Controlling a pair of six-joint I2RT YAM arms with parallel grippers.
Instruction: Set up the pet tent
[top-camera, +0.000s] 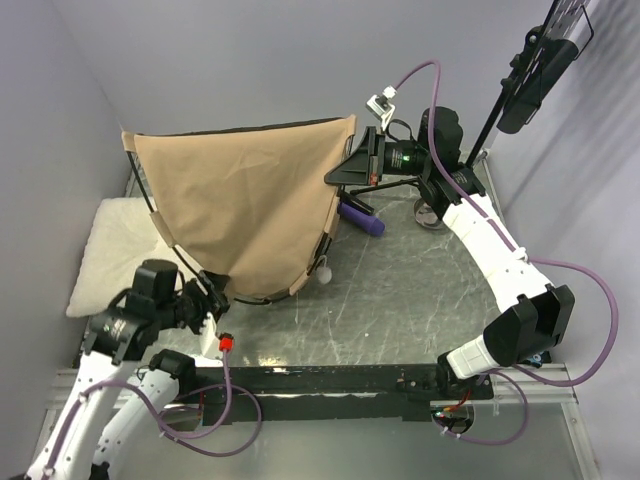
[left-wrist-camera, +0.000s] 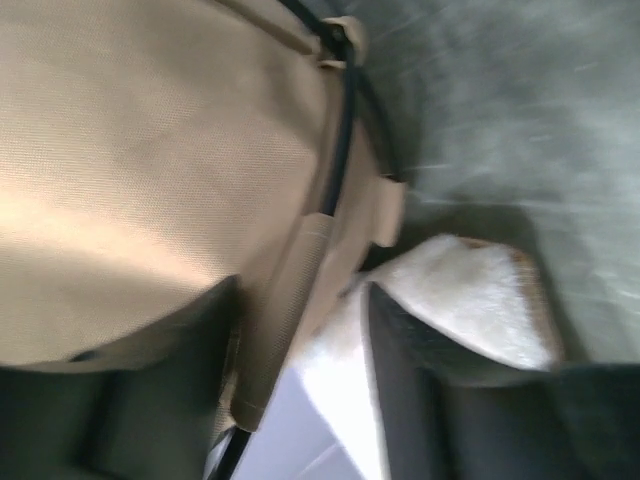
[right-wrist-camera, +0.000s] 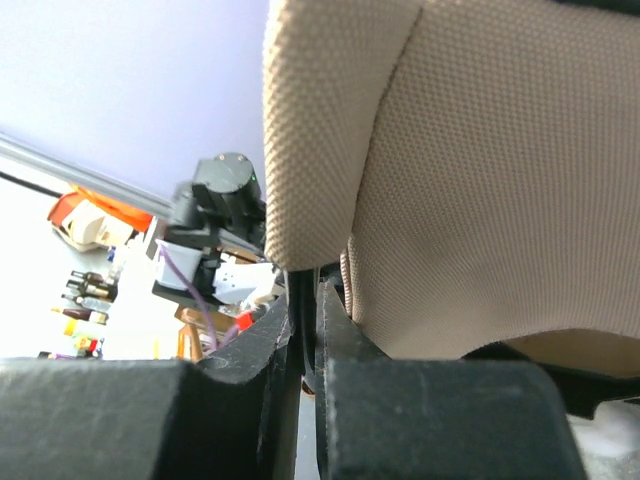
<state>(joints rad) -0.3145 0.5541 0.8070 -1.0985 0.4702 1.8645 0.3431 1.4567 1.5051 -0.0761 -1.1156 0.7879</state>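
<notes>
The tan pet tent (top-camera: 240, 200) stands slumped at the middle left of the table, its fabric stretched between my two grippers. My right gripper (top-camera: 342, 176) is shut on a thin dark pole (right-wrist-camera: 303, 312) at the tent's upper right corner, just under a fabric sleeve (right-wrist-camera: 320, 130). My left gripper (top-camera: 213, 296) is at the tent's lower left corner. In the left wrist view its fingers (left-wrist-camera: 160, 370) stand apart, with a tan pole sleeve (left-wrist-camera: 290, 300) and a dark pole (left-wrist-camera: 342, 130) between them. A white pompom (top-camera: 323, 272) hangs at the tent's lower right edge.
A cream-white pillow (top-camera: 105, 250) lies at the left, partly under the tent, and shows in the left wrist view (left-wrist-camera: 470, 300). A purple object (top-camera: 362, 218) and a small round item (top-camera: 430, 213) lie near the right arm. Grey walls close the left and back.
</notes>
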